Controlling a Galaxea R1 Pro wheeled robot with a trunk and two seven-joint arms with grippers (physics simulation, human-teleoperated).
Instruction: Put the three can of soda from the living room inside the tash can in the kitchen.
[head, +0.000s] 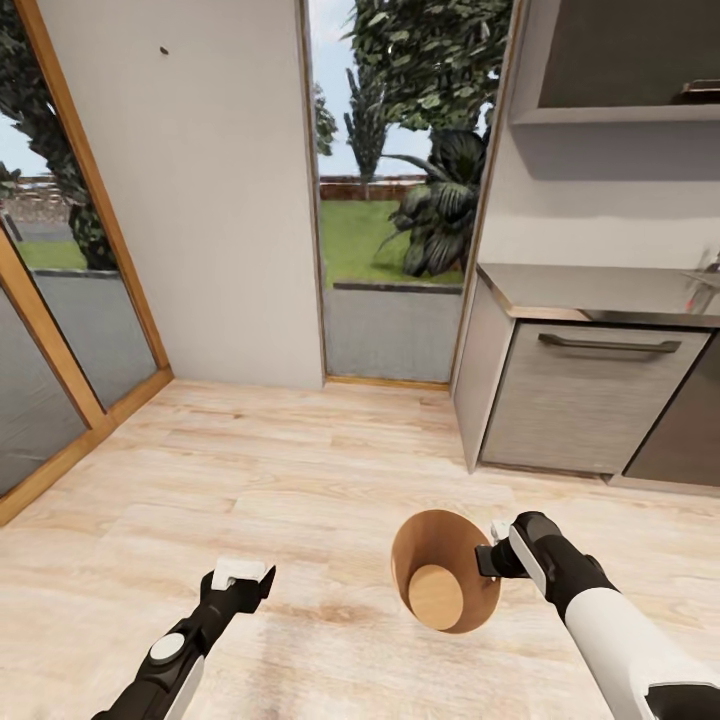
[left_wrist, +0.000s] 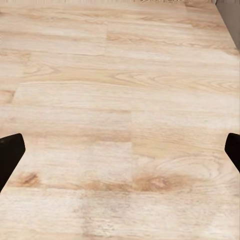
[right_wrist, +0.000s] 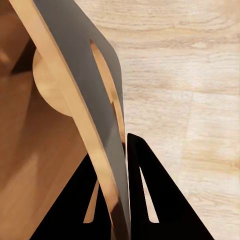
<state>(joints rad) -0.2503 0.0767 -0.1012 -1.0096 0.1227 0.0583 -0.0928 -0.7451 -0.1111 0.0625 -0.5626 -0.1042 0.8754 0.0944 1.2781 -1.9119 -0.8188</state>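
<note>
The tash can (head: 445, 585), grey outside with a brown wooden inner wall, is tilted so its open mouth faces the head camera. Nothing lies inside it; I see its bare round bottom. My right gripper (head: 492, 560) is shut on its rim at the right side. In the right wrist view the dark fingers (right_wrist: 145, 200) pinch the bin's wall (right_wrist: 75, 65) from both sides. My left gripper (head: 240, 578) hangs open over bare wooden floor, its two black fingertips (left_wrist: 10, 152) far apart. The cans of soda are out of view.
This is the kitchen: a grey worktop (head: 600, 290) with a pale drawer front (head: 590, 400) stands at the right. A tall glass door (head: 390, 220) onto a garden lies ahead, beside a white wall (head: 200, 200). Wood-framed windows (head: 60, 330) line the left. Light wooden floor (head: 300, 460) spreads ahead.
</note>
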